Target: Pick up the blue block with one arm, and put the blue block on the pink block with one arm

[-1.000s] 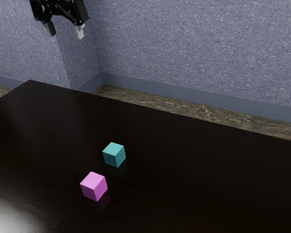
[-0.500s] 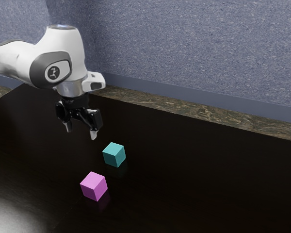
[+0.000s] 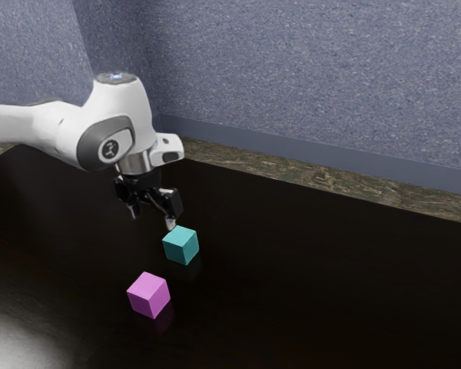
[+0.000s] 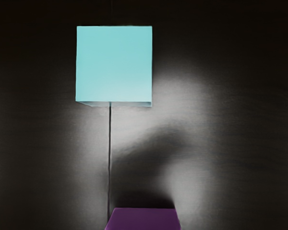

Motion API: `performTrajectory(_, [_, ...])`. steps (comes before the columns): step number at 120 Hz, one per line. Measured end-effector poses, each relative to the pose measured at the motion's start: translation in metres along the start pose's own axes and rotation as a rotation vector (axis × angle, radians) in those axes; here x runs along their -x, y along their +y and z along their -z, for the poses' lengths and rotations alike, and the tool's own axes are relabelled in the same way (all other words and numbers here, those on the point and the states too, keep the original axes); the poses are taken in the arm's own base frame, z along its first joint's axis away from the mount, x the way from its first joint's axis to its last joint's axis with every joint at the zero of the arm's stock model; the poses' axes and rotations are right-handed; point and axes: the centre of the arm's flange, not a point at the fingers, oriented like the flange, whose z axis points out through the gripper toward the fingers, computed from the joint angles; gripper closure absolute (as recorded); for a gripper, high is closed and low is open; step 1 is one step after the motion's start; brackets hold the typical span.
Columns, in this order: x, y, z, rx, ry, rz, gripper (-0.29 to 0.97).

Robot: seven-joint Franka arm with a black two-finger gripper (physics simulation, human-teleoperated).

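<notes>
Gripper (image 3: 150, 214), fingers spread wide and holding nothing, hovers just above the blue block (image 3: 180, 244), slightly toward the exterior view's left. The block rests on the glossy black table (image 3: 330, 292), with the pink block (image 3: 148, 294) nearer the camera and apart from it. Both are matte, sharp-edged cubes, probably rigid and light. Two opposite flat side faces offer the surest hold.

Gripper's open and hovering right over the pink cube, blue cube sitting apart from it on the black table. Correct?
Not quite. The open black gripper hovers close to the teal-blue cube, not the pink cube; the exterior view shows it. The cubes do sit apart on the black table.
</notes>
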Motion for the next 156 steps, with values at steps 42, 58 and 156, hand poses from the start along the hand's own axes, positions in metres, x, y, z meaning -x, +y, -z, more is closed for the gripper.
performTrajectory(42, [-0.029, -0.021, -0.037, -0.008, -0.001, -0.035, 0.0])
performTrajectory(58, [-0.042, -0.025, -0.048, -0.013, -0.002, -0.056, 0.0])
performTrajectory(156, [-0.072, -0.027, -0.103, 0.001, -0.057, -0.123, 0.0])
